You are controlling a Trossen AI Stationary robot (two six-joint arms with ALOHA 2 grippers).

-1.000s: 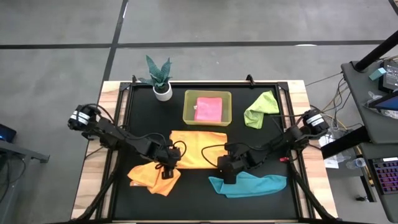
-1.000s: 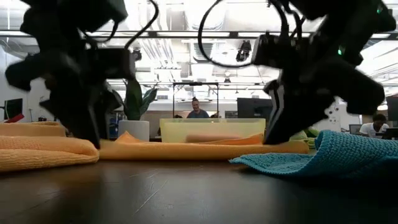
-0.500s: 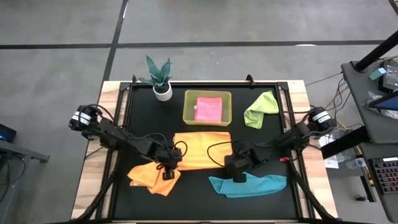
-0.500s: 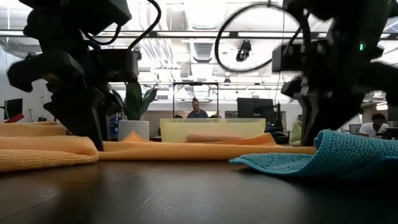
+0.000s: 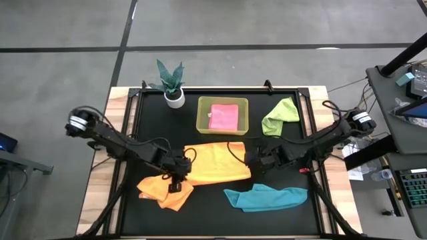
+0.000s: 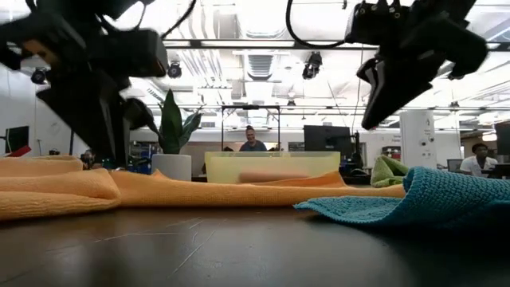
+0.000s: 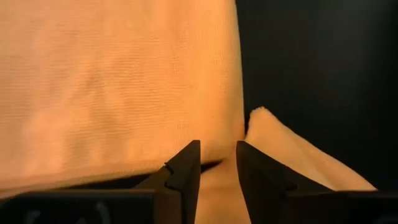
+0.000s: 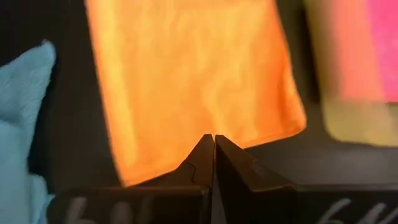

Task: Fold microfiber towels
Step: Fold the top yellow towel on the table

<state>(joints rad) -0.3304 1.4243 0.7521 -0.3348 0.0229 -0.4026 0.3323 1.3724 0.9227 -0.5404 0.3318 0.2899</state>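
An orange towel (image 5: 215,162) lies in the middle of the black mat (image 5: 150,127), spread into a flat rectangle with a slightly wavy near edge and one layer folded over itself. In the right wrist view its weave looks fine and even, with rounded corners.

The left gripper (image 5: 175,179) sits at that towel's near left corner, where it meets a second orange towel (image 5: 160,190). This second one is crumpled into a loose heap at the near left of the mat. In the left wrist view the two fingers (image 7: 184,171) stand a little apart with a narrow gap between them, and no cloth is visibly pinched there; whether they grip anything I cannot tell.

The right gripper (image 5: 255,157) is just off the right edge of the spread towel, raised above the mat in the low view. Its fingers are pressed flat together and hold nothing.

A teal towel (image 5: 267,197) lies near the front right, bunched lengthwise into a long wrinkled strip with a coarse looped surface. A lime green towel (image 5: 279,117) is crumpled in a mound at the far right. A pink towel (image 5: 223,117) lies folded square and flat inside the yellow-green bin (image 5: 202,124) at the far middle. A small potted plant (image 5: 172,83) stands at the far left.
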